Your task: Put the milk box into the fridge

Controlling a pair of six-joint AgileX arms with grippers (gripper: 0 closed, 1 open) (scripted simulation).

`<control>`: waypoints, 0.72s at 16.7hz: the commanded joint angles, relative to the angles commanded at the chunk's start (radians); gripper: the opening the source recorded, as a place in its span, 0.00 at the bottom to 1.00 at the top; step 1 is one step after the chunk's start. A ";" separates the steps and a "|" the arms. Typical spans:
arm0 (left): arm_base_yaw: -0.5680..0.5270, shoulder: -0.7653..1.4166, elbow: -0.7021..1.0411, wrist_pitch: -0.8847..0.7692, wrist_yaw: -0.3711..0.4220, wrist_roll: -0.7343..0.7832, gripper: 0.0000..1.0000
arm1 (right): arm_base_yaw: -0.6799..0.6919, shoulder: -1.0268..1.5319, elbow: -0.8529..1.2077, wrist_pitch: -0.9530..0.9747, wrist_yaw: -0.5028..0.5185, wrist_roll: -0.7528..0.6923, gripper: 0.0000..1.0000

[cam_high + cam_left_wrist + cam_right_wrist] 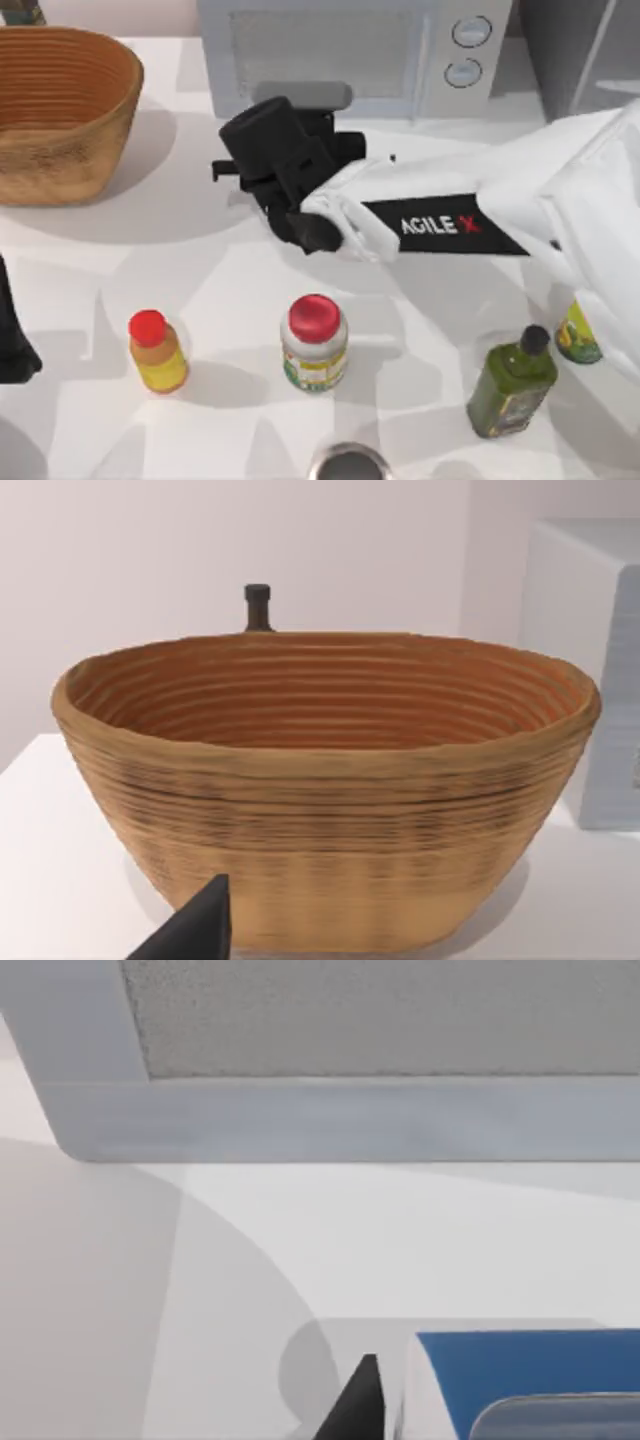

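Observation:
The milk box (pixel 520 1365) appears in the right wrist view as a blue top with a white side, close under the camera and right beside my right gripper's black edge. In the top view the box is hidden beneath my right gripper (pixel 270 165), which hangs over the table's middle back, just in front of the microwave. The fridge (pixel 545 50) is a grey cabinet at the back right corner with a pale slanted bar across it. My left gripper (pixel 12 340) is parked at the table's left edge, facing the basket.
A woven basket (pixel 60 110) stands at the back left with a dark bottle neck (pixel 258 607) behind it. The microwave (pixel 350 50) is at the back centre. Along the front are a yellow bottle (pixel 158 352), a red-capped white jar (pixel 314 342), a green bottle (pixel 512 380) and a metal rim (pixel 348 465).

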 joint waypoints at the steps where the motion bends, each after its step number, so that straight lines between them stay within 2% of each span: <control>1: 0.000 0.000 0.000 0.000 0.000 0.000 1.00 | 0.001 -0.017 0.017 -0.045 -0.002 0.000 0.00; 7: 0.000 0.000 0.000 0.000 0.000 0.000 1.00 | -0.005 -0.140 0.127 -0.316 0.002 0.003 0.00; 12: 0.000 0.000 0.000 0.000 0.000 0.000 1.00 | -0.006 -0.172 0.160 -0.353 0.002 0.003 0.00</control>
